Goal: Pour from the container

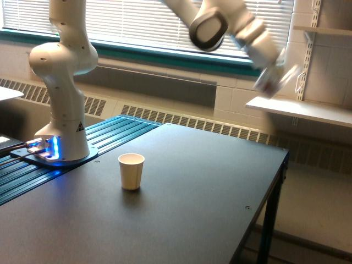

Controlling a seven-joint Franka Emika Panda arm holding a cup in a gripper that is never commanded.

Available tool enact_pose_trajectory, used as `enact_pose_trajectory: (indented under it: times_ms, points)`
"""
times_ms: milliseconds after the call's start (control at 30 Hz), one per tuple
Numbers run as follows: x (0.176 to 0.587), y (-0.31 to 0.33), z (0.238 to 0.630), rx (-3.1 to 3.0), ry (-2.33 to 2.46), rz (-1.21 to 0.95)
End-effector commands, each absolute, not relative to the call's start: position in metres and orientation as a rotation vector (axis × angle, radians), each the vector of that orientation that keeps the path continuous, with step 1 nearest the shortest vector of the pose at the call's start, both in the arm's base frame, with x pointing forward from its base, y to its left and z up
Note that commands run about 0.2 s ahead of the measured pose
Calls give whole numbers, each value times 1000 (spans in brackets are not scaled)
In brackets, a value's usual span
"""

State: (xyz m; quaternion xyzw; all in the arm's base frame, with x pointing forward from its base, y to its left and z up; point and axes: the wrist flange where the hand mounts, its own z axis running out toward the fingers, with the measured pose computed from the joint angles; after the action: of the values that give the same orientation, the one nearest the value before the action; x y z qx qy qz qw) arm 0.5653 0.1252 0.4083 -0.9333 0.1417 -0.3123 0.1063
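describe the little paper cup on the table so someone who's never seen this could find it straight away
Start at the big dark grey rectangular table in front of the window blinds. On its surface toward the exterior view's left, just right of the white robot arm base with the blue light, stands a small cream-white paper cup, upright and open at the top. It is the only loose object standing on the table.
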Motion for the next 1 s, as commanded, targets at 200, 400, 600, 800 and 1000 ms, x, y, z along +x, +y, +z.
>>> enact_pose_trajectory:
  times_ms: [200, 400, 600, 800, 1000]
  points:
    - [496, 91, 364, -2972, 632, -629]
    - [460, 68, 358, -3045, 774, -513]
    - [429, 44, 369, -3024, 997, -422]
    - [402, 24, 366, -2978, 1214, -282]
    - [381, 16, 365, -2927, 1352, -174]
